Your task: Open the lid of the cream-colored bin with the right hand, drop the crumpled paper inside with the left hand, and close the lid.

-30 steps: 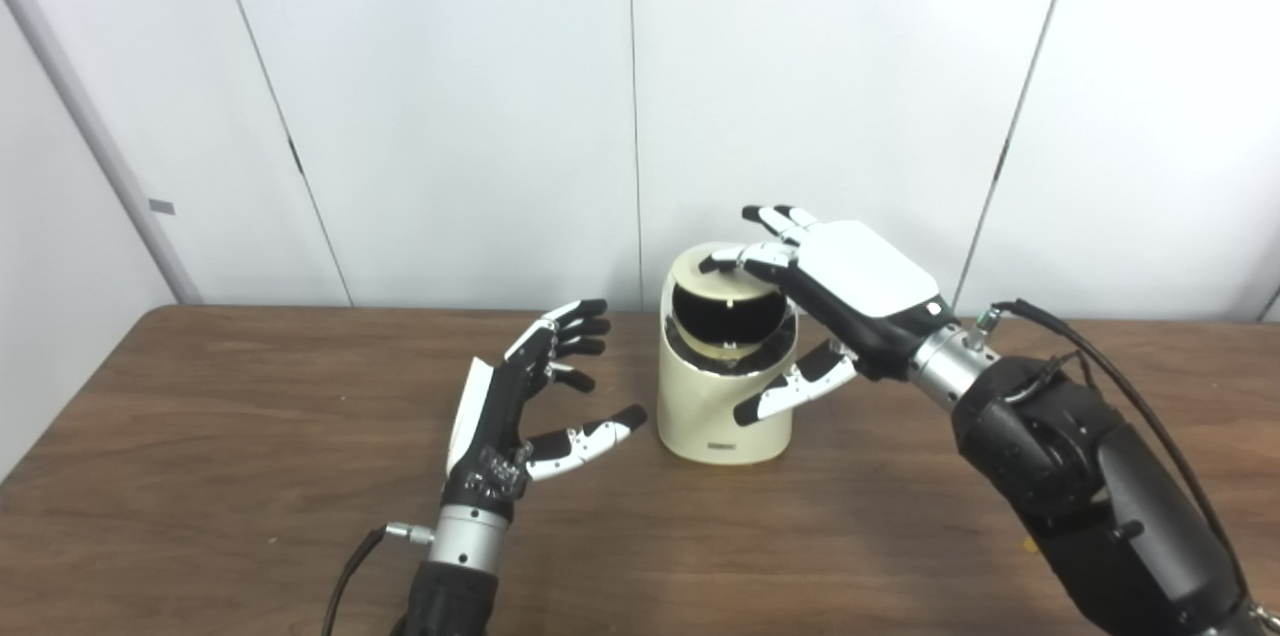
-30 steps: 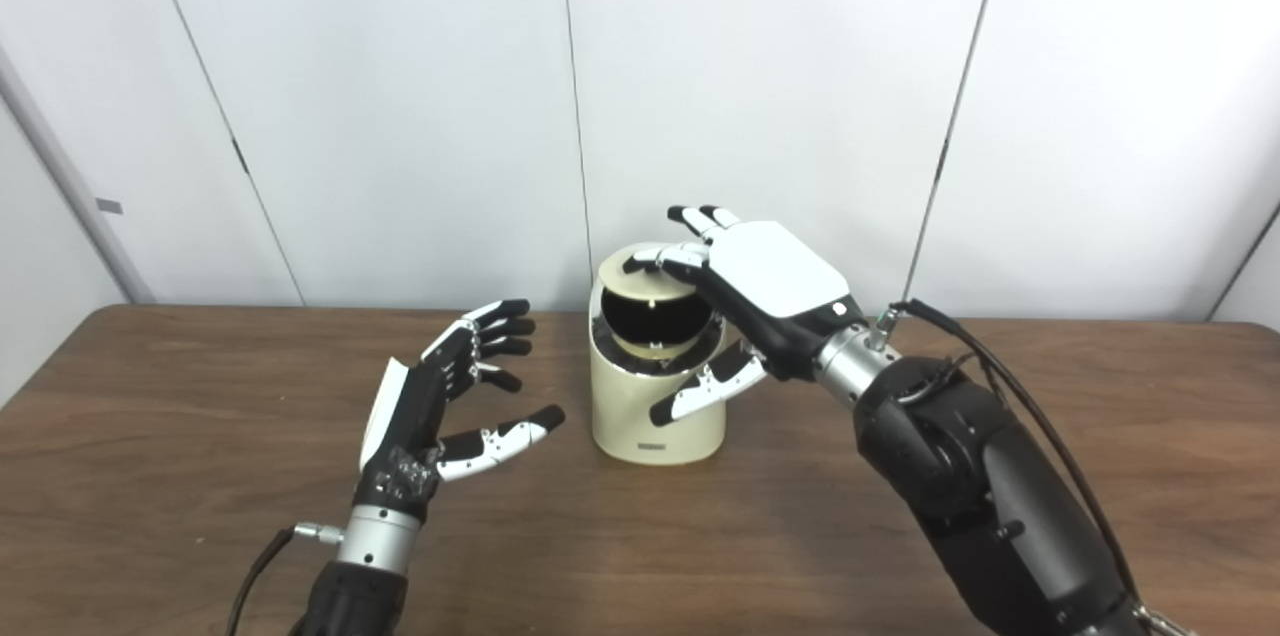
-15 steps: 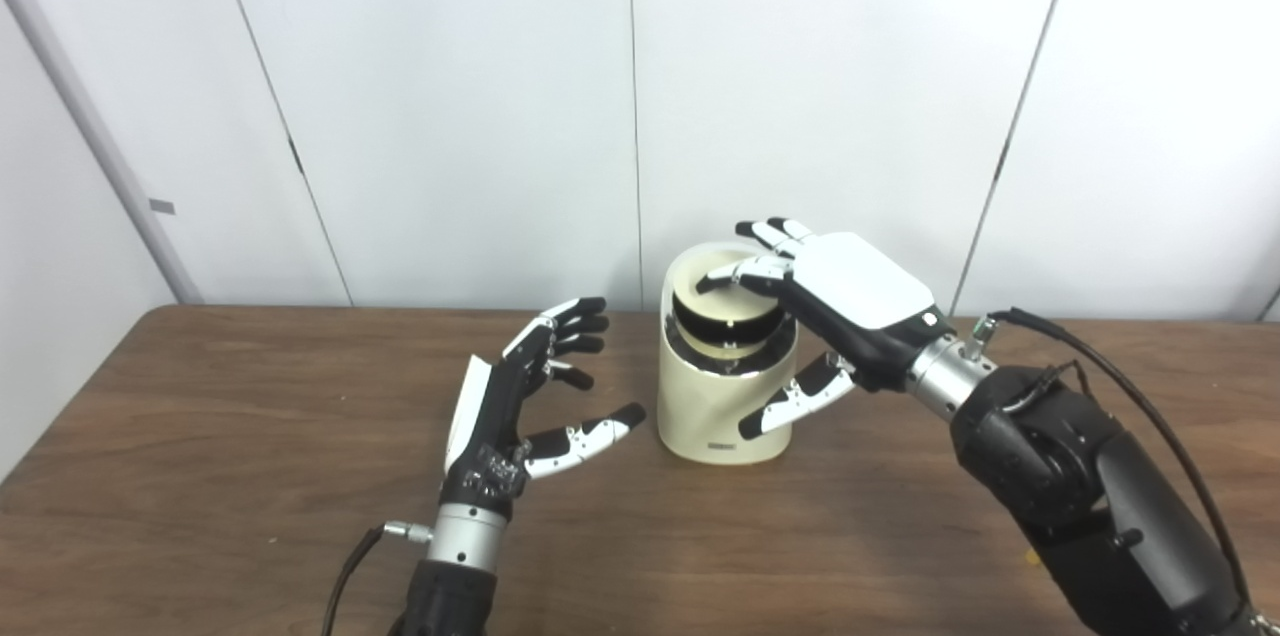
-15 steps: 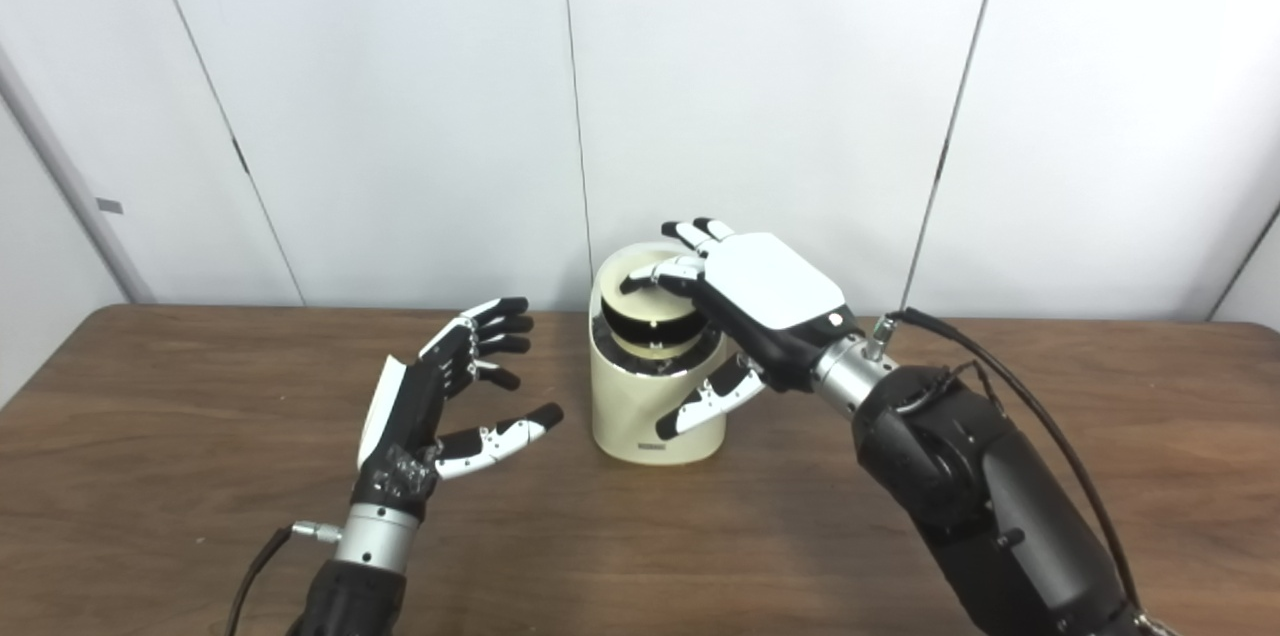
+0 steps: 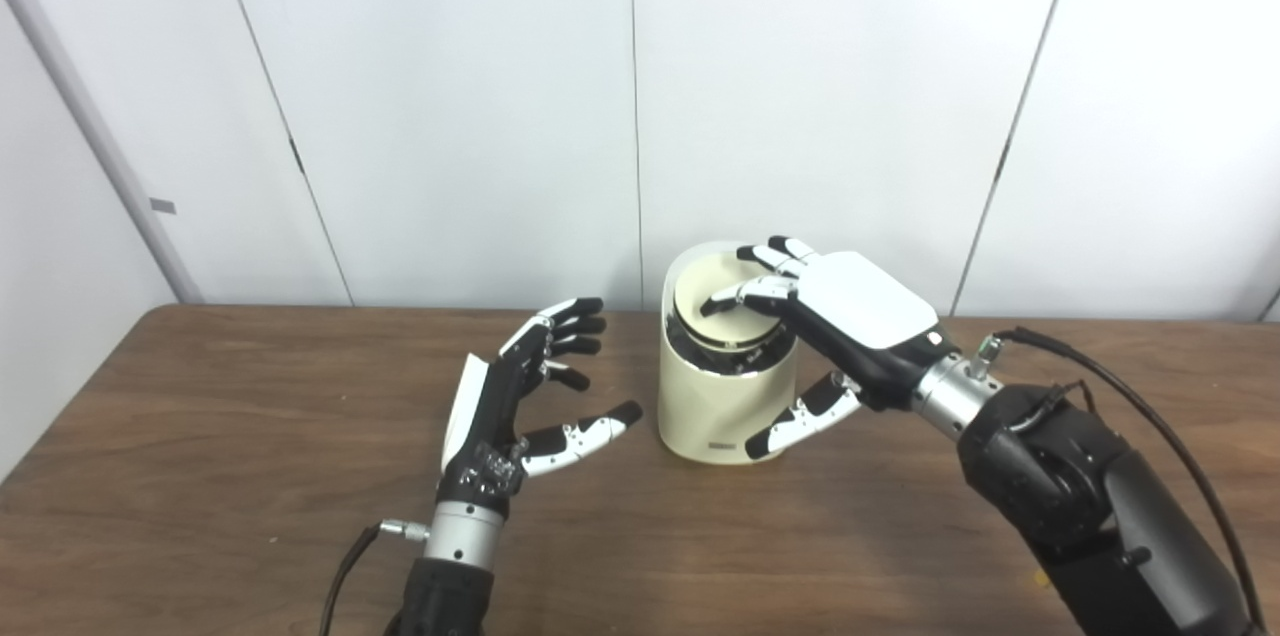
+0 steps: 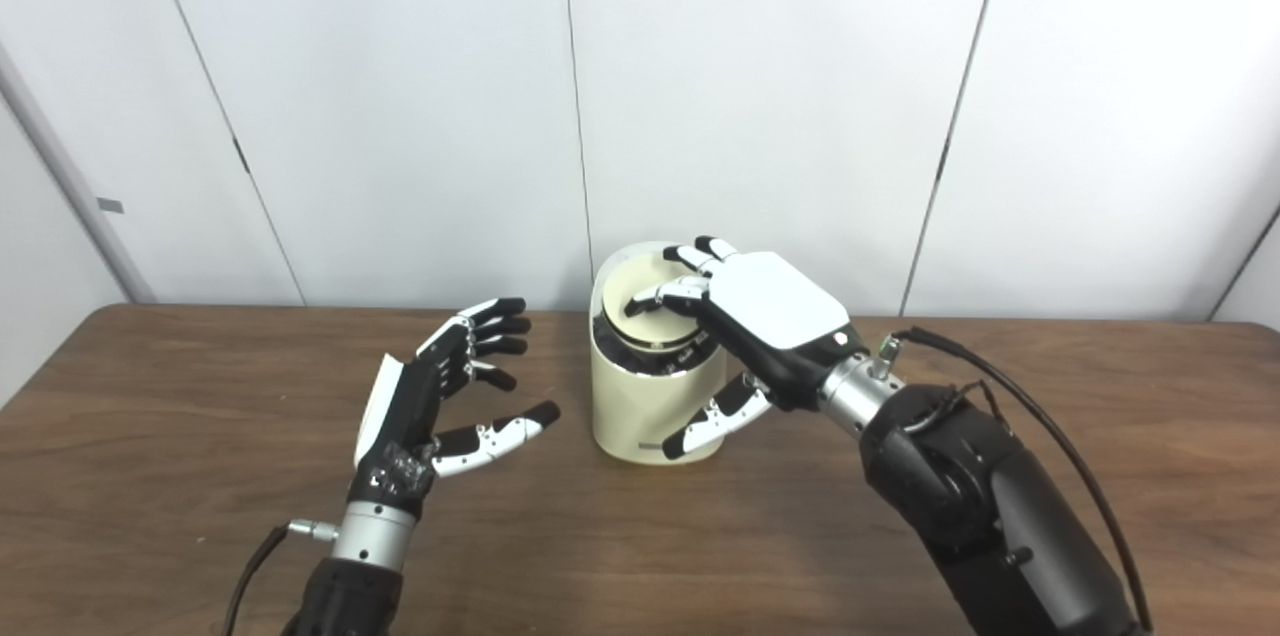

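Observation:
The cream-colored bin (image 5: 715,406) stands at the middle of the table. Its round lid (image 5: 700,288) lies tilted low in the bin's mouth, with only a thin dark gap showing below it. My right hand (image 5: 850,311) reaches over the bin from the right, its fingertips resting on top of the lid and its thumb hanging beside the bin's front wall. My left hand (image 5: 520,396) hovers to the left of the bin, palm toward it, fingers spread and holding nothing. No crumpled paper shows in either view.
The brown wooden table (image 5: 250,436) runs wide to both sides of the bin. White wall panels (image 5: 450,96) stand close behind the bin. A black cable (image 5: 1120,376) loops off my right forearm.
My right hand has come down with the lid under its fingertips, and the wide dark opening of the bin has shrunk to a thin gap. The left hand has barely moved.

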`<action>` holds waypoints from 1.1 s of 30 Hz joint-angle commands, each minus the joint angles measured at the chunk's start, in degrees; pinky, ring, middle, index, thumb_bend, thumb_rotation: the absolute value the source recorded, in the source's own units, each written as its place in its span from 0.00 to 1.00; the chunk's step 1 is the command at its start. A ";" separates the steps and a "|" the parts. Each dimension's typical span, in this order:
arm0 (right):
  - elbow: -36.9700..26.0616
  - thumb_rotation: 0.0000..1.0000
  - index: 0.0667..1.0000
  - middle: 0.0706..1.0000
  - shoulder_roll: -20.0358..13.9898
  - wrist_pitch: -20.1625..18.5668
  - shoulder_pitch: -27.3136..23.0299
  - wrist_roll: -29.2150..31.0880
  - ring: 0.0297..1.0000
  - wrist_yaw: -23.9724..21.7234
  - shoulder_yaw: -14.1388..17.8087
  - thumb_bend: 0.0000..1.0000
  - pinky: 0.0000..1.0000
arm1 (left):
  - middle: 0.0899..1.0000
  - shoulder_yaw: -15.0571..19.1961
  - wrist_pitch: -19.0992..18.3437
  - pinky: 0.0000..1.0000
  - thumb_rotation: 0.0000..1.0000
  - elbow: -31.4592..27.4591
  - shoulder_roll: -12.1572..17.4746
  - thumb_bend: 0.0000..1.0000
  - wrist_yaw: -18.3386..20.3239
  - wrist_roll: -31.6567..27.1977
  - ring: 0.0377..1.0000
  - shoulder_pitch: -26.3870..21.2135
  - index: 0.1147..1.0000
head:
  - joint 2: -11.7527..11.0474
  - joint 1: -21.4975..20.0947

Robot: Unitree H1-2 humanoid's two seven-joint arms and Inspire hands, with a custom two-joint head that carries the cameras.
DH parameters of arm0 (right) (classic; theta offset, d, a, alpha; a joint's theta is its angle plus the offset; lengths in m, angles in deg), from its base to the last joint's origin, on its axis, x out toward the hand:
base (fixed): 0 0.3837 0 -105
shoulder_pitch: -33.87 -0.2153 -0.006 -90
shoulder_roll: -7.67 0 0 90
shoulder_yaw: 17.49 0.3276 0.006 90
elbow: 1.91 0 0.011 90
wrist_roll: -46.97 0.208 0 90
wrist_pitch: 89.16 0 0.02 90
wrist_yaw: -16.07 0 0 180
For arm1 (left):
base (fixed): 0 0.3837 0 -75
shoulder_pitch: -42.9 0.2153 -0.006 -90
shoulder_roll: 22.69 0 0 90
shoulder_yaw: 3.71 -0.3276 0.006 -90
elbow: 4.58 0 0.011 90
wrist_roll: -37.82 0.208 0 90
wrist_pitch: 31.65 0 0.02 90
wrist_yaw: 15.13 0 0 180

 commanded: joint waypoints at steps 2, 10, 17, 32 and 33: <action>-2.49 0.38 0.75 0.75 -1.04 0.86 -1.03 1.28 0.95 0.21 1.25 0.82 1.00 | 0.73 0.16 0.51 0.55 0.03 -2.34 0.35 0.70 -0.21 0.75 0.69 -2.00 0.77 | 0.19 0.01; -3.83 0.38 0.75 0.74 -1.30 0.64 0.15 1.03 0.92 -0.01 1.78 0.83 1.00 | 0.74 0.20 0.47 0.55 0.02 -2.52 0.46 0.70 0.03 0.53 0.69 -1.90 0.77 | 0.58 -0.18; -3.47 0.38 0.74 0.74 -1.11 1.28 0.69 0.09 0.93 -0.11 0.93 0.83 1.00 | 0.74 0.08 0.26 0.56 0.03 -2.54 0.40 0.69 0.00 0.65 0.69 -1.89 0.77 | 0.70 -0.16; -0.07 0.35 0.74 0.73 -0.88 3.30 -1.08 -1.32 0.92 -0.43 -1.37 0.84 1.00 | 0.74 0.06 -0.62 0.56 0.04 -3.37 -0.05 0.69 -0.01 1.27 0.70 -1.63 0.77 | 1.59 0.41; 0.02 0.36 0.74 0.73 -1.00 3.46 -1.25 -1.56 0.93 -0.69 -1.66 0.83 1.00 | 0.74 0.07 -0.70 0.56 0.03 -3.43 -0.09 0.69 0.04 1.19 0.70 -1.64 0.77 | 1.59 0.41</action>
